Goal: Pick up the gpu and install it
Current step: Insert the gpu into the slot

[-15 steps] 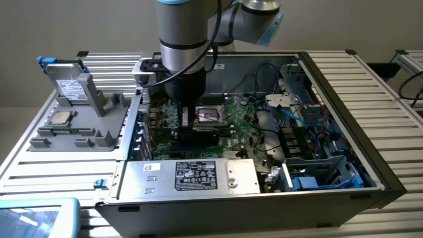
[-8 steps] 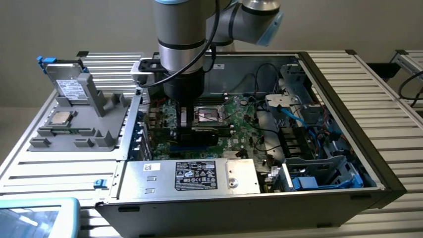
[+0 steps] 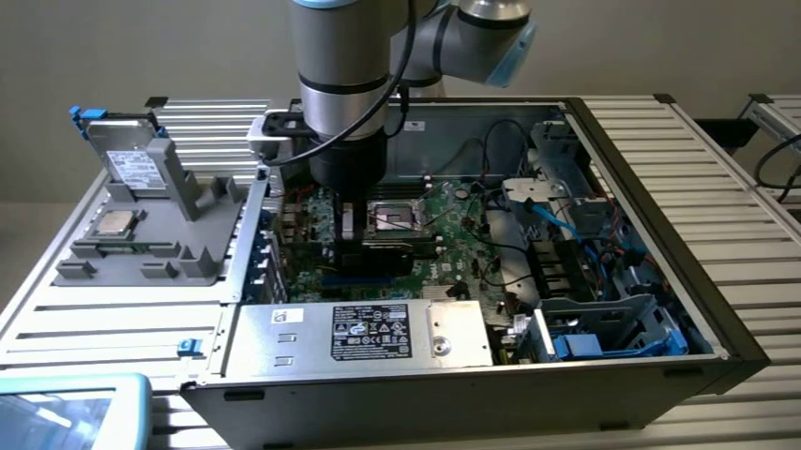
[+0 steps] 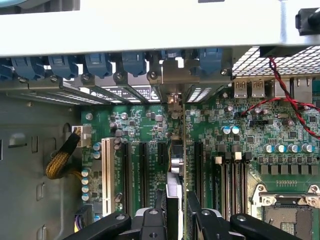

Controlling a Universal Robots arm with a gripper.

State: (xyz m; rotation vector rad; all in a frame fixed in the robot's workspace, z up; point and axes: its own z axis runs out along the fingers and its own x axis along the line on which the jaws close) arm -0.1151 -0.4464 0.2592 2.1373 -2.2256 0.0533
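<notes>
The gripper (image 3: pixel 366 232) (image 4: pixel 177 220) is down inside the open computer case (image 3: pixel 626 122), its fingers (image 4: pixel 152 222) clamped on the gpu (image 4: pixel 175 170) (image 3: pixel 390 251). The gpu stands on edge between them, over the green motherboard (image 4: pixel 135 120). Ahead of the fingers, its far end reaches towards the row of blue clips (image 4: pixel 97 62) on the case wall. Black card slots (image 4: pixel 142 170) run alongside the gripper on both sides. Whether the gpu sits in a slot cannot be told. The processor socket (image 3: pixel 398 216) (image 4: pixel 285 215) lies just beside the gripper. Well away from it, on the exterior view's left, a grey holder (image 3: pixel 163 211) stands outside the case.
</notes>
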